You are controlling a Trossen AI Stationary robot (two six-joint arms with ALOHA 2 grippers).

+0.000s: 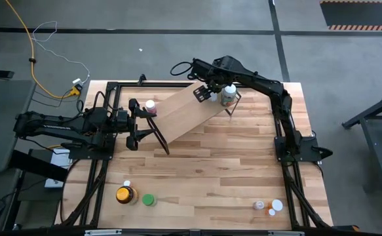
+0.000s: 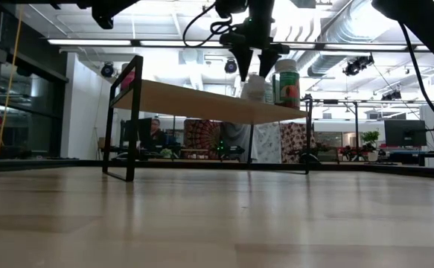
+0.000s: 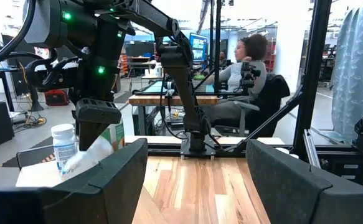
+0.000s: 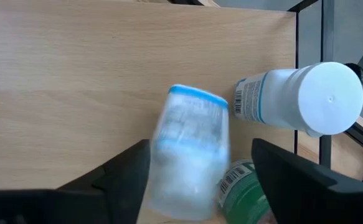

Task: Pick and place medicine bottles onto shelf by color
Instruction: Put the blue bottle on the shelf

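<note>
Overhead, right tool (image 1: 215, 92) fingers apart above shelf (image 1: 184, 113), butcher-block table (image 1: 230, 164), open workshop behind

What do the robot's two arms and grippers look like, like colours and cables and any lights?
Both arms are black, built of jointed segments. The right arm carries a looping black cable near its wrist and shows small green indicator lights in the left wrist view. The left gripper and the right gripper each have two broad, flat, matte dark fingers.
</note>
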